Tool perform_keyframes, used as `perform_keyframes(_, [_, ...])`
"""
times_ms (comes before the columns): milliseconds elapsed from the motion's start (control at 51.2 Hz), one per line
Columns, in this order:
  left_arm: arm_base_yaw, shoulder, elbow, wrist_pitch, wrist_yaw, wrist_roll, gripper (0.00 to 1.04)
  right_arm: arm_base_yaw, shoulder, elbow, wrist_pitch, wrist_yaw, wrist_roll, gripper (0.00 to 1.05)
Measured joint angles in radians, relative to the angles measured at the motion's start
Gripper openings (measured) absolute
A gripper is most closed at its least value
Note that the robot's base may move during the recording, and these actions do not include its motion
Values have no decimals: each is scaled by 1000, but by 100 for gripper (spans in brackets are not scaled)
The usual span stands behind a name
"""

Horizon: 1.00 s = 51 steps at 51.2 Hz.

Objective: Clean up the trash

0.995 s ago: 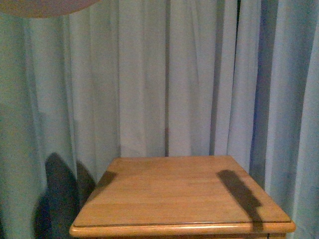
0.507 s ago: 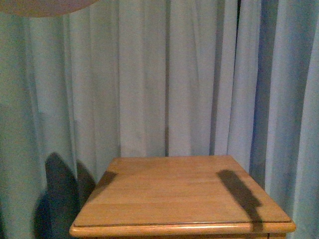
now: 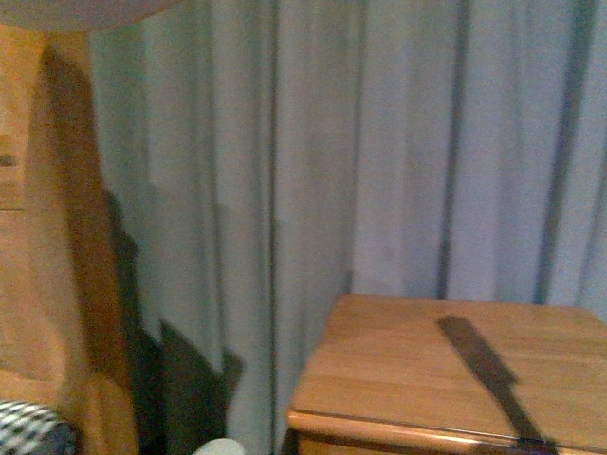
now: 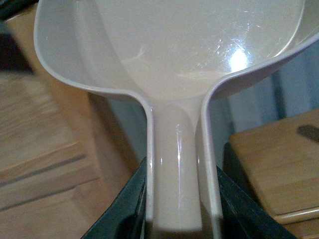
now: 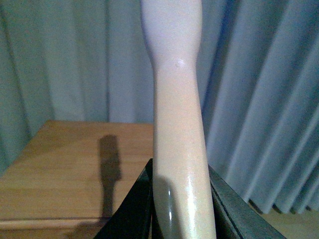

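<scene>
My left gripper (image 4: 182, 199) is shut on the handle of the beige dustpan (image 4: 174, 50). The wide scoop fills the upper part of the left wrist view. A curved beige edge shows at the top left corner of the front view. My right gripper (image 5: 179, 199) is shut on the pale brush handle (image 5: 177, 99), which stands upright between its dark fingers (image 5: 134, 209). The trash is out of view in all three views.
A wooden table (image 3: 417, 370) stands at the lower right of the front view, with a long shadow across it. Light blue curtains (image 3: 379, 142) hang behind it. Tall wooden furniture (image 3: 38, 237) stands at the left, with a checked cloth (image 3: 28, 427) below it.
The front view has swung to the left. The table has shifted to the right of the picture, and wooden furniture and a checked cloth have come into sight at the left.
</scene>
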Motion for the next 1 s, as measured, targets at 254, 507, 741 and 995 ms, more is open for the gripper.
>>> perform_keyframes(254, [2,-2,0,0,-6,0,28,3,9,-4,0,-11,-7,21])
perform_keyframes(507, [1,-3,-1,-1,0,0,28,1,7,-4,0,-8,-7,21])
perform_keyframes(741, [1,-4,-1,-1,0,0,28,2,8,-4,0,-7,-7,21])
perform_keyframes(995, [1,-4,-2,-1,-1,0,28,2,8,-4,0,-8,-7,21])
